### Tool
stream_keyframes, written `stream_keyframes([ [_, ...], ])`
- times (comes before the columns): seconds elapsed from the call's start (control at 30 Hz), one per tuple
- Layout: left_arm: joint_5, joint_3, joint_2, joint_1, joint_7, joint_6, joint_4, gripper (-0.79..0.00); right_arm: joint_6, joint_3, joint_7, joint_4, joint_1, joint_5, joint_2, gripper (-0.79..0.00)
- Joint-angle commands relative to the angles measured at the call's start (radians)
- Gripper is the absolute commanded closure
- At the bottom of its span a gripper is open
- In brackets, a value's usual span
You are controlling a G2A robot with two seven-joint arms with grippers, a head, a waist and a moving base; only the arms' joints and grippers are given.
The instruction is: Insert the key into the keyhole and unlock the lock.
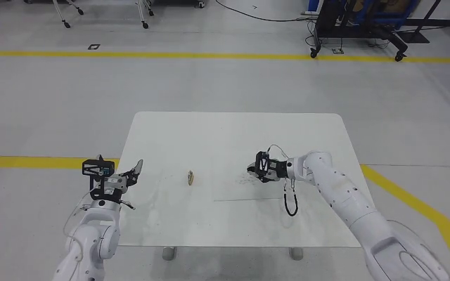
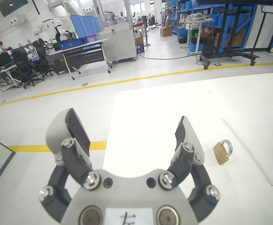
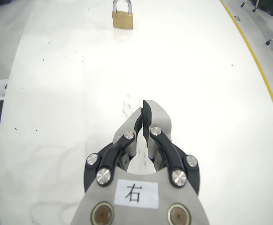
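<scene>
A brass padlock [image 1: 190, 177] with a silver shackle lies on the white table [image 1: 232, 133], left of its middle. The left wrist view has the padlock [image 2: 222, 152] off to one side of my left gripper [image 2: 127, 115], which is open with nothing between its fingers. That left gripper [image 1: 130, 175] hovers at the table's left edge. My right gripper [image 1: 252, 168] sits low over the table, right of the padlock. Its pads are pressed together, so the right gripper [image 3: 142, 104] is shut, pointing toward the padlock [image 3: 122, 18] some way ahead. Nothing shows between the pads.
A black cable loop [image 1: 290, 204] hangs from the right arm over the table. Faint scuff marks [image 3: 128, 106] dot the surface under the right gripper. Yellow floor lines [image 1: 211, 55] run past the table.
</scene>
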Motion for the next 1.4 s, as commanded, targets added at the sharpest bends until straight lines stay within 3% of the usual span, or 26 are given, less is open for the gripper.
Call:
stream_keyframes([
  [0.0,0.0,0.0,0.0,0.0,0.0,0.0,0.0,-0.785,-0.005,0.02,-0.034,-0.014,-0.014,0.016,0.008,0.0],
  [0.17,0.0,0.0,0.0,0.0,0.0,0.0,0.0,-0.785,-0.019,0.063,-0.145,-0.027,-0.062,0.138,0.026,0.0],
  [0.3,0.0,0.0,0.0,0.0,0.0,0.0,0.0,-0.785,-0.019,0.008,-0.158,-0.037,-0.093,0.466,0.038,0.0],
  [0.4,0.0,0.0,0.0,0.0,0.0,0.0,0.0,-0.785,-0.019,-0.054,-0.08,-0.081,-0.093,0.686,0.07,0.0],
  [0.73,-0.033,-0.01,-0.002,0.003,0.015,0.006,0.004,-0.785,-0.019,-0.056,-0.069,-0.084,-0.092,0.702,0.075,0.0],
  [0.87,-0.331,-0.033,-0.013,0.023,0.055,-0.076,0.012,-0.785,-0.019,-0.056,-0.069,-0.084,-0.092,0.702,0.075,0.0],
  [1.0,-0.645,0.021,-0.022,-0.022,-0.037,-0.272,0.03,-0.785,-0.019,-0.056,-0.069,-0.084,-0.092,0.702,0.075,0.0],
  [1.17,-1.067,0.14,-0.033,-0.166,-0.301,-0.418,0.1,-0.785,-0.019,-0.056,-0.069,-0.084,-0.092,0.702,0.075,0.0],
  [1.37,-1.514,0.273,-0.048,-0.333,-0.614,-0.43,0.22,-0.785,-0.019,-0.056,-0.069,-0.084,-0.092,0.702,0.075,0.0],
])
